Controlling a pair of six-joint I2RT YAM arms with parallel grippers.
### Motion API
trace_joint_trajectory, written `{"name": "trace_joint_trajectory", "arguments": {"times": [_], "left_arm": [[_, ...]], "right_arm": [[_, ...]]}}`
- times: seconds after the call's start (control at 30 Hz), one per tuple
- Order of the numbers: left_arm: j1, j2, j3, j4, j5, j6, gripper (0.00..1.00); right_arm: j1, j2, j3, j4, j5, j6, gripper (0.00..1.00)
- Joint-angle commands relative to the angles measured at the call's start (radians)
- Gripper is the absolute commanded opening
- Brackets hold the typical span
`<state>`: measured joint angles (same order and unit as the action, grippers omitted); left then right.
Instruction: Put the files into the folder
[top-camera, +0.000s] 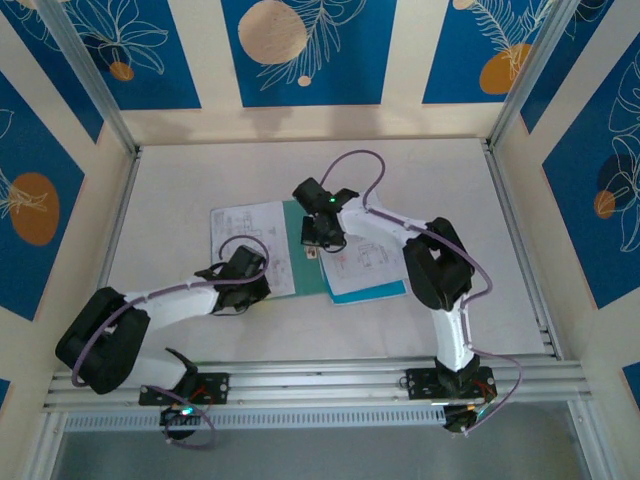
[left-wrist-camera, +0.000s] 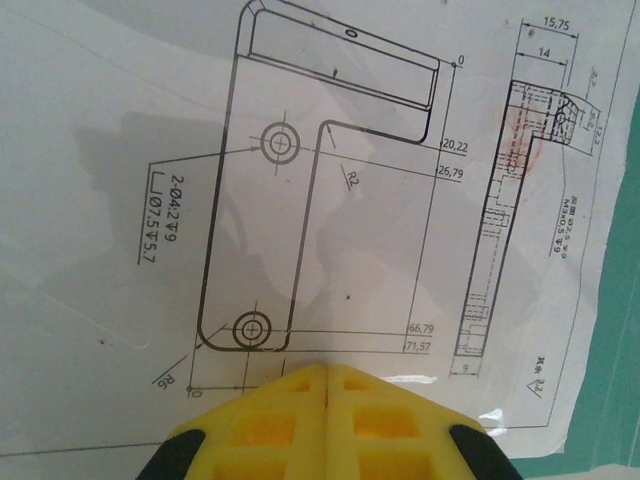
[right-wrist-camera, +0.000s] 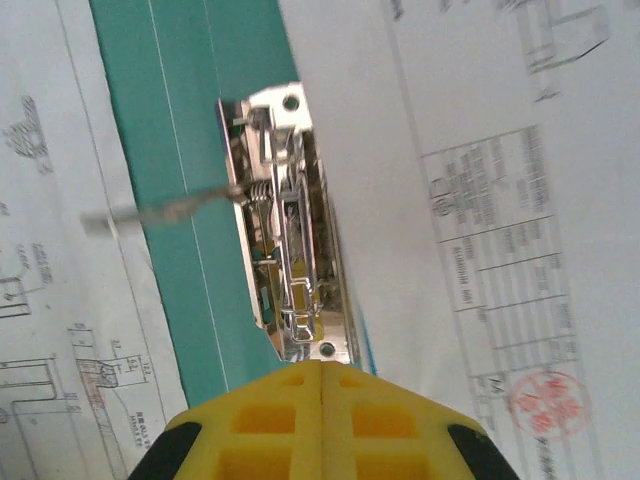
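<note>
We see the folder (top-camera: 296, 218) lying open in the middle of the table (top-camera: 180, 180), its teal showing as a strip between the files. One white sheet (top-camera: 240, 225) covers its left half. Another sheet (top-camera: 365, 265) lies on the right, with a blue sheet (top-camera: 385, 293) peeking out under its lower edge.

The left gripper (top-camera: 250, 268) hangs over the left sheet's lower edge, yellow fingers (left-wrist-camera: 270, 420) pressed together, holding nothing. The right gripper (top-camera: 318, 240) sits above the metal clip (right-wrist-camera: 290, 230) on the folder's spine, also clenched and empty. We cannot tell whether either touches the paper.
</note>
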<state>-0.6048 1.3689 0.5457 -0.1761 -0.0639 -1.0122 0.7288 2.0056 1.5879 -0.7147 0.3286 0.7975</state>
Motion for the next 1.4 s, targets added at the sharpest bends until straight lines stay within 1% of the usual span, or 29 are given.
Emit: {"name": "trace_joint_trajectory", "arguments": {"times": [0.0, 0.17, 0.27, 0.3, 0.4, 0.43, 0.5, 0.57, 0.8, 0.9, 0.97, 1.07, 1.2, 1.37], "left_arm": [[0.013, 0.025, -0.053, -0.183, -0.036, 0.006, 0.00], [0.013, 0.027, -0.049, -0.182, -0.034, 0.009, 0.00], [0.013, 0.025, -0.046, -0.189, -0.036, 0.014, 0.00], [0.013, 0.023, -0.046, -0.190, -0.037, 0.017, 0.00], [0.014, 0.027, -0.047, -0.189, -0.039, 0.022, 0.00], [0.013, 0.028, -0.046, -0.186, -0.038, 0.024, 0.00], [0.014, 0.033, -0.046, -0.184, -0.036, 0.023, 0.00], [0.013, 0.032, -0.046, -0.180, -0.036, 0.024, 0.00], [0.013, 0.040, -0.039, -0.176, -0.031, 0.028, 0.00], [0.014, 0.042, -0.035, -0.178, -0.030, 0.034, 0.00], [0.015, 0.040, -0.036, -0.180, -0.030, 0.035, 0.00], [0.015, 0.035, -0.037, -0.183, -0.030, 0.040, 0.00], [0.014, 0.028, -0.042, -0.181, -0.030, 0.044, 0.00], [0.015, 0.019, -0.044, -0.186, -0.028, 0.050, 0.00]], "right_arm": [[0.012, -0.048, -0.012, -0.005, 0.042, 0.013, 0.04], [0.038, -0.047, -0.014, -0.003, 0.039, 0.053, 0.05], [0.044, -0.087, -0.070, 0.055, 0.009, 0.094, 0.09], [0.044, -0.103, -0.090, 0.073, 0.003, 0.114, 0.16], [0.043, -0.138, -0.148, 0.134, -0.035, 0.187, 0.48], [0.039, -0.144, -0.167, 0.161, -0.056, 0.214, 0.58], [0.031, -0.147, -0.189, 0.209, -0.104, 0.267, 0.70], [0.018, -0.132, -0.189, 0.239, -0.160, 0.328, 0.75], [0.005, -0.020, -0.115, 0.278, -0.273, 0.544, 0.76], [-0.009, 0.028, -0.113, 0.333, -0.324, 0.641, 0.75], [-0.014, 0.050, -0.105, 0.370, -0.333, 0.681, 0.73], [-0.020, 0.072, -0.065, 0.380, -0.316, 0.703, 0.71], [-0.027, 0.098, 0.007, 0.342, -0.289, 0.698, 0.68], [-0.051, 0.127, 0.039, 0.337, -0.296, 0.717, 0.65]]}}
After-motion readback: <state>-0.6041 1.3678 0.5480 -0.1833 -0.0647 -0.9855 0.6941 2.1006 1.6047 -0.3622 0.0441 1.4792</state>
